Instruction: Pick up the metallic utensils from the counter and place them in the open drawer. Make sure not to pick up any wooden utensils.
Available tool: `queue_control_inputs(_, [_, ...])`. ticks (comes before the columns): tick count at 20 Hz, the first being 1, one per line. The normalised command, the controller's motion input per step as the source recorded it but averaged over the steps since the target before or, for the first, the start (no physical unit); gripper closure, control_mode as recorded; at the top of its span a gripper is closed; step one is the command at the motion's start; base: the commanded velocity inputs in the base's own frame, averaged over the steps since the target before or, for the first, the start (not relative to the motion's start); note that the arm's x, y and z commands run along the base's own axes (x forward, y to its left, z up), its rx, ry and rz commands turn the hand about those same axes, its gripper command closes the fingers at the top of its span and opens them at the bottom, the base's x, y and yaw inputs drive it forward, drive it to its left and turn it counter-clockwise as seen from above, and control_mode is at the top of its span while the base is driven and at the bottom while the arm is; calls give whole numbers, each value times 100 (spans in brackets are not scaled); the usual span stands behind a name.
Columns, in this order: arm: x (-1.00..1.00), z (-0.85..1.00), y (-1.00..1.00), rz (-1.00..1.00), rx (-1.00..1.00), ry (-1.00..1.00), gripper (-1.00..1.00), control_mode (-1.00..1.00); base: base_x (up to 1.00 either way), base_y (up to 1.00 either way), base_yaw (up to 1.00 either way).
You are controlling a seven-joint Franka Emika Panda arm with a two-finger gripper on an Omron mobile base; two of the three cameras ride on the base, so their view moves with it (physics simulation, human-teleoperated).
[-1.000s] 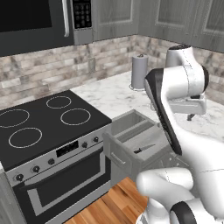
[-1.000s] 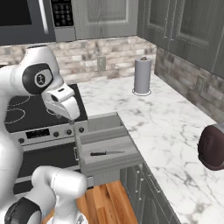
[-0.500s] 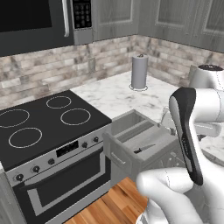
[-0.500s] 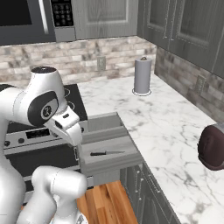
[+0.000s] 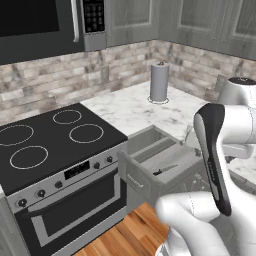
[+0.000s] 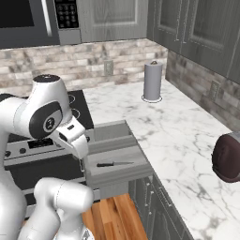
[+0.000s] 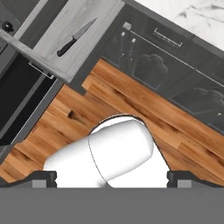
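Looking down, we saw the knife [image 7: 75,34] lying inside the open drawer [image 7: 48,61], so one utensil was done; the spoon was left. Our gripper [image 7: 112,178] stood fully open, empty, above the floor [image 7: 144,113] beside the drawer.

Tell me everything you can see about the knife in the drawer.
The small knife with black handle and grey pointed blade lies flat on the pale grey floor of the open grey box-shaped drawer, alone in its compartment. Nothing else touches it; no claw is on it. The drawer's front edge runs alongside it in the right base view.
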Motion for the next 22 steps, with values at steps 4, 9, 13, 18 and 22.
queue_control_inputs(4, [-15, 0, 0, 0, 0, -2, -100, 100, -10, 0, 0])
queue_control_inputs(9, [0, 0, 0, 0, 0, 0, -100, 100, -59, 6, 6])
queue_control_inputs(13, [0, 0, 0, 0, 0, 0, -100, 100, -47, 69, 37])
queue_control_inputs(18, [0, 0, 0, 0, 0, 0, -100, 100, -37, 93, 86])
queue_control_inputs(22, [0, 0, 0, 0, 0, 0, -100, 100, -19, 62, 99])
